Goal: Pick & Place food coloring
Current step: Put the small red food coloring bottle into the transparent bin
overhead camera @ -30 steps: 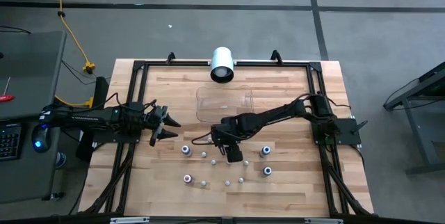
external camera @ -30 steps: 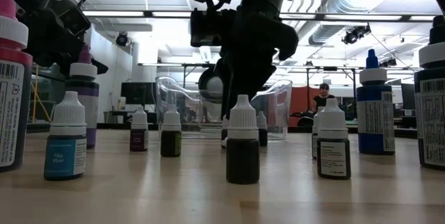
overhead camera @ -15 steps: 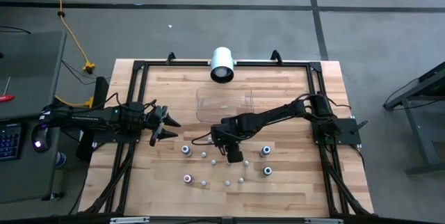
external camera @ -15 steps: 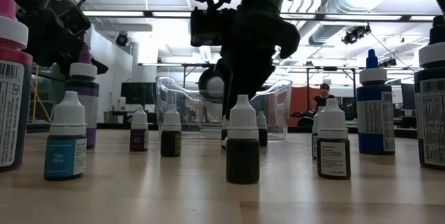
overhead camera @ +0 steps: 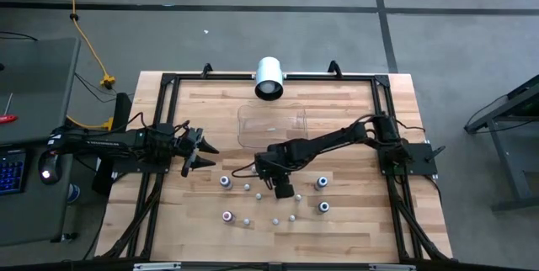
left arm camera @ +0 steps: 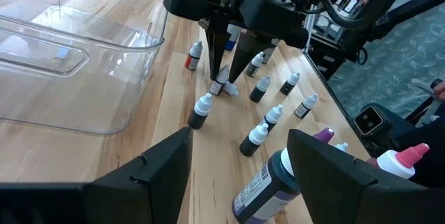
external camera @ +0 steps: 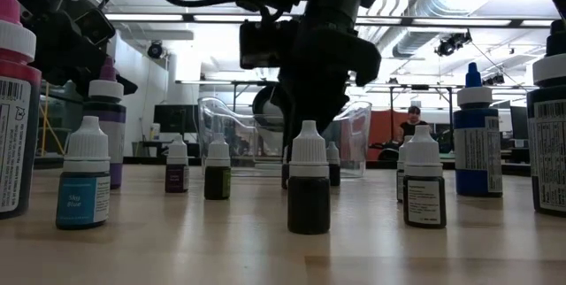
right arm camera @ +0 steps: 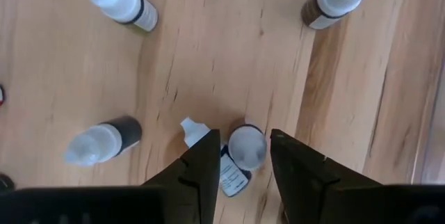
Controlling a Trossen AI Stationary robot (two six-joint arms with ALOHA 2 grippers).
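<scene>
A tiny white-capped dark plastic bottle (right arm camera: pixel 240 156) is about to be pinched at its cap by the half-closed right hand (right arm camera: pixel 243 156) (worktop's six o'clock); light, slippery, tip-prone.

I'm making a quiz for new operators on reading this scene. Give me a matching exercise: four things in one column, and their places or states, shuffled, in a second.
Things:
1. left gripper
2. right gripper
3. clear tray
4. white cylinder

Places or states:
a. at the table edge, beyond the tray
b. open, over the table's left part
c. down among the small bottles
d. mid-table, between cylinder and bottles

Pairs: 1-b, 2-c, 3-d, 4-a
</scene>
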